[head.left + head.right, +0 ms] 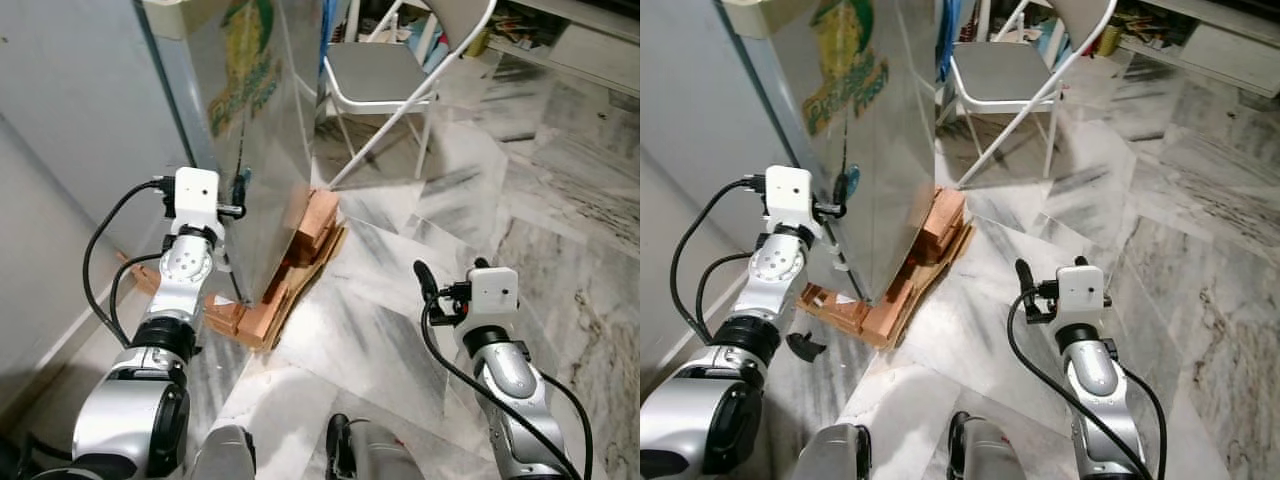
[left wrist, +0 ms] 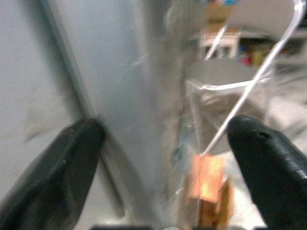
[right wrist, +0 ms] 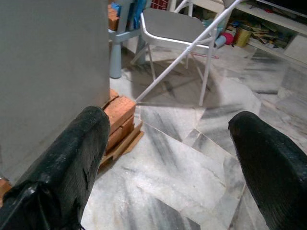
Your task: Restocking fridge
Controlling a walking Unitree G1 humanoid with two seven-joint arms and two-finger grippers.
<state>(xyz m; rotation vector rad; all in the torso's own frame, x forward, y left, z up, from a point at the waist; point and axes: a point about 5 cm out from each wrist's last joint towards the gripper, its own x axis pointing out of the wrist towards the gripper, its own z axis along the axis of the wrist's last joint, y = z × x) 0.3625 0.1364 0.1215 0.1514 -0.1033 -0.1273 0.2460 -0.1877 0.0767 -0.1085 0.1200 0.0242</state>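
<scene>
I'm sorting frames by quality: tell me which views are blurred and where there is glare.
Left wrist view: soft and smeared, the fridge edge and folding chair blurred. Right wrist view: sharp on the bricks and marble floor. Both eye views: sharp, with a dull sheen on the steel fridge side.

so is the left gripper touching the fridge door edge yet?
Cannot tell. In the left wrist view the open left gripper straddles the fridge door edge, but blur hides any contact; the left eye view shows it level with the edge.
</scene>
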